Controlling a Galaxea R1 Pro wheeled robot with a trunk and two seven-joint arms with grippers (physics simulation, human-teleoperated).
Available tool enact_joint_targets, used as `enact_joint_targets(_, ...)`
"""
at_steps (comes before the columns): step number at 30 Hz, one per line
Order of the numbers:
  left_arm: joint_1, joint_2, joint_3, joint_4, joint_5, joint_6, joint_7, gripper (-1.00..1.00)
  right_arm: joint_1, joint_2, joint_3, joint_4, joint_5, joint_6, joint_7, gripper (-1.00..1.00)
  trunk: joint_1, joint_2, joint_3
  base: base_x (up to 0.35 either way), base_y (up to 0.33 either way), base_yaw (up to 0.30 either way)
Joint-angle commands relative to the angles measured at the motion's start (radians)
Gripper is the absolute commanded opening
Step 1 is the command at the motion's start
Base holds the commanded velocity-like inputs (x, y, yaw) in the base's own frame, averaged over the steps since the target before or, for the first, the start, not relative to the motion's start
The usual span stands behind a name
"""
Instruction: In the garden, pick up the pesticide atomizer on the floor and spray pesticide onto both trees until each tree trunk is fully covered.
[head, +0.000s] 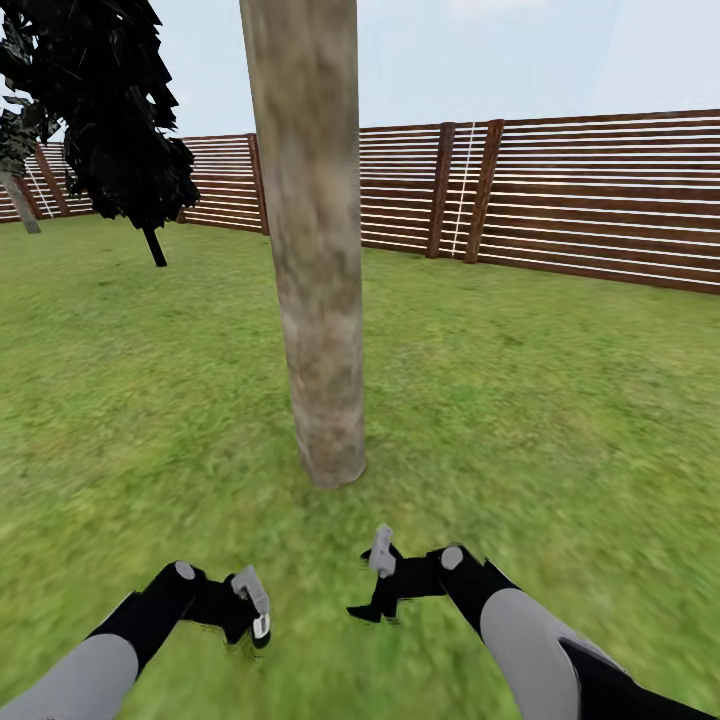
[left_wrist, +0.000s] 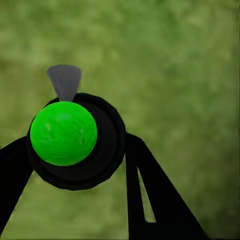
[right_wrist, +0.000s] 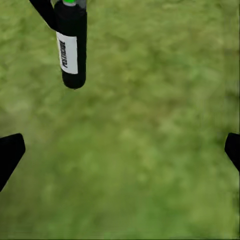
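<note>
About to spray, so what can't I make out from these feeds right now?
- Trunk: the top and crown are cut off by the head view's upper edge, and the far side is hidden by the trunk itself.
- Spray bottle: its top is cut off by the right wrist view's edge. In the head view it is mostly hidden by the left claw.
- Bottle body, left wrist view: hidden beneath its green cap.

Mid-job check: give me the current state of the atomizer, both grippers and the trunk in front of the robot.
Pesticide atomizer: off the grass, held between the left gripper's fingers.
Left gripper: shut on the atomizer.
Right gripper: open, holding nothing, over grass.
Tree trunk: standing, slightly leaning; no whitish spray specks visible on it.
</note>
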Motion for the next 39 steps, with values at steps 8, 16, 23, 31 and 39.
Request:
enact_joint_targets(8, 0.006, -0.024, 0.222, 0.002, 0.151, -0.001, 0.367, -1.00, 0.141, -0.185, -0.011, -0.002, -0.534, -0.004, -0.294, 1.00, 0.000, 0.000, 0.000, 0.000, 0.000, 0.000)
enact_joint_targets(16, 0.008, -0.047, 0.229, 0.147, 0.380, -0.229, 0.737, -1.00, 0.308, -0.286, -0.128, 0.000, -0.579, -0.202, -0.547, 1.00, 0.000, 0.000, 0.000, 0.000, 0.000, 0.000)
enact_joint_targets(23, 0.007, -0.081, 0.231, 0.156, 0.385, -0.247, 0.813, -1.00, 0.365, -0.285, -0.236, 0.002, -0.578, -0.257, -0.574, 1.00, 0.000, 0.000, 0.000, 0.000, 0.000, 0.000)
enact_joint_targets(31, 0.007, -0.119, 0.229, 0.165, 0.385, -0.250, 0.880, -1.00, 0.387, -0.285, -0.237, -0.002, -0.576, -0.261, -0.577, 1.00, 0.000, 0.000, 0.000, 0.248, 0.000, 0.000)
enact_joint_targets(39, 0.006, -0.124, 0.227, 0.165, 0.384, -0.249, 0.911, -1.00, 0.387, -0.284, -0.237, -0.001, -0.576, -0.261, -0.577, 1.00, 0.000, 0.000, 0.000, 0.233, 0.000, -0.143)
